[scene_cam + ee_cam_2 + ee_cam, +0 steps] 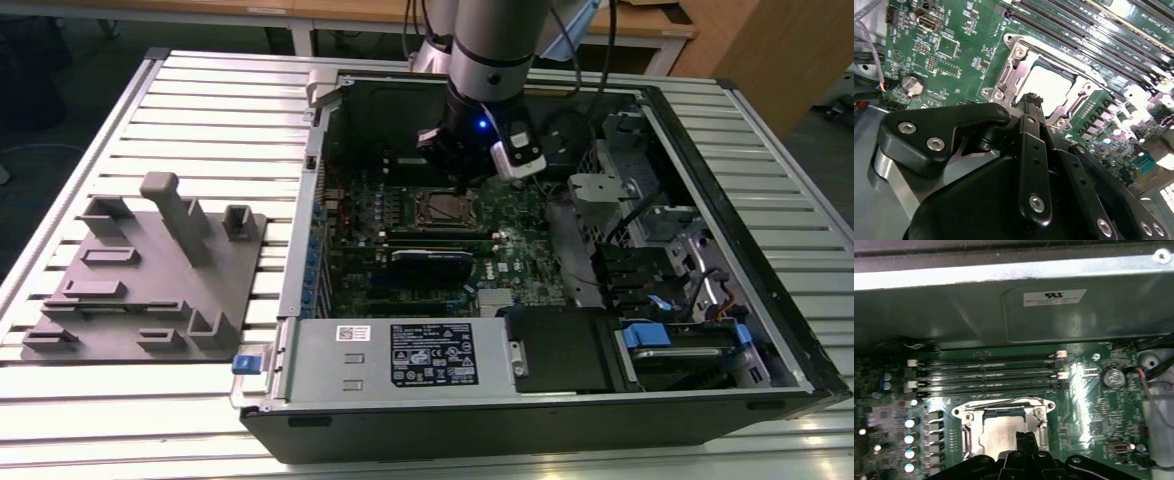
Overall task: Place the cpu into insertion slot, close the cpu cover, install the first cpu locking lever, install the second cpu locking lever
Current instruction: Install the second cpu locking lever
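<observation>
closed hand tips meet above cpu; exterior view shows grey fixture.

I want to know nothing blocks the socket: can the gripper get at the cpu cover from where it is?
Probably yes: the gripper hangs right at the cpu cover, nothing lying between them.

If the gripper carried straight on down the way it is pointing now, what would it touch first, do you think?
Most likely the cpu cover at the edge of the insertion slot, where the cpu already lies. The gripper points at that near edge, though how far above it hangs is unclear.
</observation>
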`<state>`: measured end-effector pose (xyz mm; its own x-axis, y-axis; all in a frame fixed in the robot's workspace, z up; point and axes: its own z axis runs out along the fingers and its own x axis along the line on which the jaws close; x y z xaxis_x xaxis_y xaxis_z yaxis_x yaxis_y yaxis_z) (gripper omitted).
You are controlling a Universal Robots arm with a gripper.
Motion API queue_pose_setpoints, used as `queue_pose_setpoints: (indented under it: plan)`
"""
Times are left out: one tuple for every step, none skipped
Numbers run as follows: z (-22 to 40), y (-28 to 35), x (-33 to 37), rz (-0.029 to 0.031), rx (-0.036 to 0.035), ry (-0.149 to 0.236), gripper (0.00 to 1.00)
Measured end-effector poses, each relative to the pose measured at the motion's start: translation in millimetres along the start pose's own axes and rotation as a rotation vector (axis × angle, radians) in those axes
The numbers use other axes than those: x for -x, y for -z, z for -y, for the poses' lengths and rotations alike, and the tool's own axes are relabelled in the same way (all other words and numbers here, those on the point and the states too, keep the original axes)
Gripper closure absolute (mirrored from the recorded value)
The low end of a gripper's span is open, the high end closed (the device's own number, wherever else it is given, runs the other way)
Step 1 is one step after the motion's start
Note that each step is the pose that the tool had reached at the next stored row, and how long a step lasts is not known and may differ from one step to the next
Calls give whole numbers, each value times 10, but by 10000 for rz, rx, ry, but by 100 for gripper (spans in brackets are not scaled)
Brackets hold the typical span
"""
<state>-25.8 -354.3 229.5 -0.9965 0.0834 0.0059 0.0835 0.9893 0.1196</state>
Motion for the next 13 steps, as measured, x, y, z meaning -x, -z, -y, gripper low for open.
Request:
queue_pose_setpoints:
  plan:
    - [1, 0, -1, -6, 1, -2, 89]
    - [2, 0, 0, -16, 2, -4, 89]
    - [5, 0, 0, -27, 2, -3, 89]
    - [14, 1, 1, -28, 3, -3, 89]
    - [25, 3, 2, -29, 2, -3, 89]
    - [38, 4, 3, -29, 2, -4, 89]
    - [53, 6, 4, -29, 1, -4, 89]
    - [74, 9, 6, -28, 2, -4, 89]
    - [92, 11, 8, -28, 2, -4, 89]
    - [113, 13, 9, -28, 3, -4, 89]
    - [136, 16, 12, -28, 2, -4, 89]
    - [156, 19, 13, -29, 2, -4, 89]
    - [177, 21, 15, -28, 2, -4, 89]
